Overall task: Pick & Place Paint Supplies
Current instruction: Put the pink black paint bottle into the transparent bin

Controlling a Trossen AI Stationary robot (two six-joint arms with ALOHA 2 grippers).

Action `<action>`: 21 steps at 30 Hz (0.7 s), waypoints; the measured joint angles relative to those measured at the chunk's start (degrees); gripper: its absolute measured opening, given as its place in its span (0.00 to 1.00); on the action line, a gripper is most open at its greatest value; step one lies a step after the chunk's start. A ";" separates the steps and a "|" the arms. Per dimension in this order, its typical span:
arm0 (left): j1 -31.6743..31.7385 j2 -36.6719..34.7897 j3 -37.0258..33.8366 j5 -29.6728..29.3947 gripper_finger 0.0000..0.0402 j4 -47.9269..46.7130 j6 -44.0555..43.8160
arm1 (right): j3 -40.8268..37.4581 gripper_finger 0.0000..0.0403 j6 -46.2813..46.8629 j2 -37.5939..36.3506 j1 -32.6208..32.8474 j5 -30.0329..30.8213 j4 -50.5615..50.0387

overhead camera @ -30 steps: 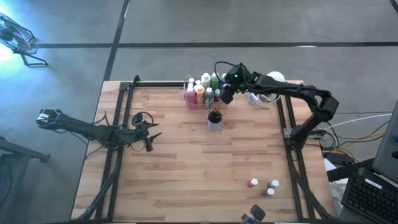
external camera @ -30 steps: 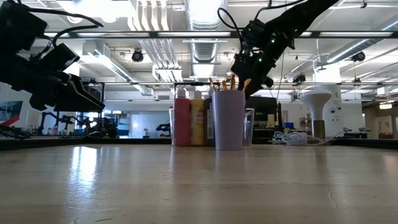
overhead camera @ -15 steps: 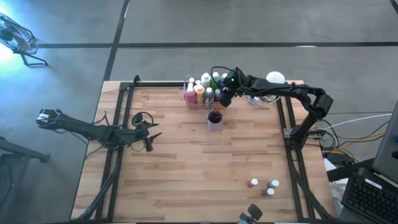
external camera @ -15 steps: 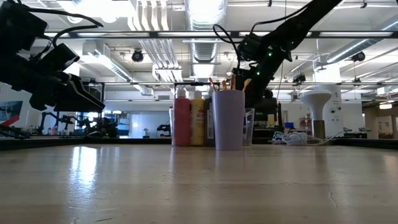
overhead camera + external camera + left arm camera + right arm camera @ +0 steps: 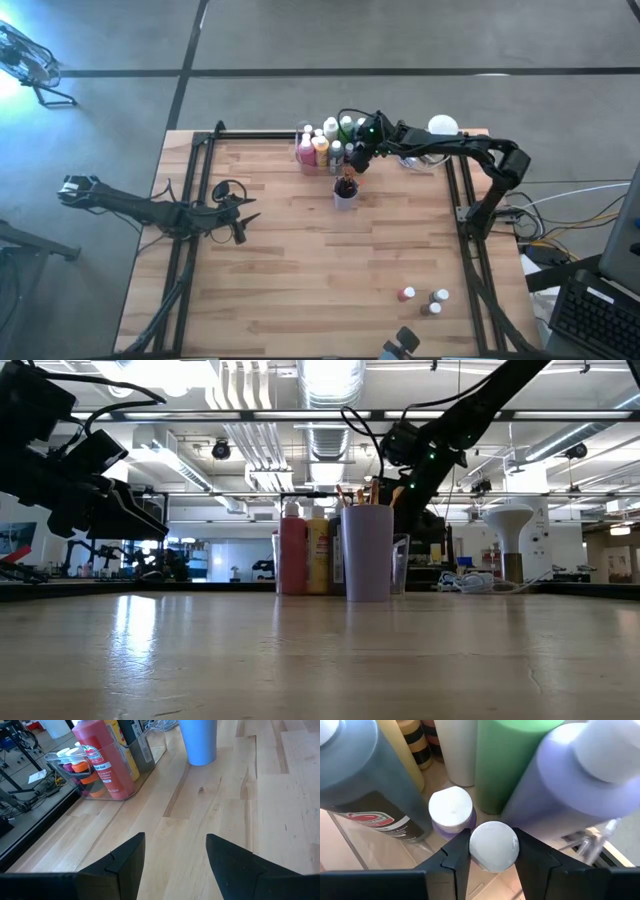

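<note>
**Lowering a small bottle into the bin at the far edge**

Working from the largest thing down: I see the wooden table (image 5: 300,260) with the clear bin (image 5: 127,770) of paint bottles at its far edge, right of centre, and a cup (image 5: 345,190) of paintbrushes just near of it.

My right arm reaches in from the right, and the right gripper (image 5: 492,851) hangs over the bin's right end. Its fingers pinch a small white-capped bottle (image 5: 494,846) between them, cap toward the wrist camera, so the bottle's long axis points down into the bin at a slant.

The relation I care about: directly beside the held bottle stands another small white-capped bottle (image 5: 451,810), purple-bodied, with a tall green bottle (image 5: 512,755) and a tall purple one (image 5: 565,780) crowding the other side. I judge the free slot lies straight below, tight.

The left gripper (image 5: 175,855) waits over the table's left side, fingers spread, holding nothing. Three small bottles (image 5: 425,298) remain near the right front corner, closer to the right arm.
</note>
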 joint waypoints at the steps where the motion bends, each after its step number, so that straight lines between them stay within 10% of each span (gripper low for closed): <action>1: -0.02 0.00 0.00 0.00 0.54 0.00 0.00 | 0.02 0.31 -0.02 0.26 0.00 -0.01 0.11; 21: -0.01 0.00 0.00 0.00 0.54 0.01 0.00 | -0.03 0.46 -0.66 0.29 0.00 -0.07 -0.59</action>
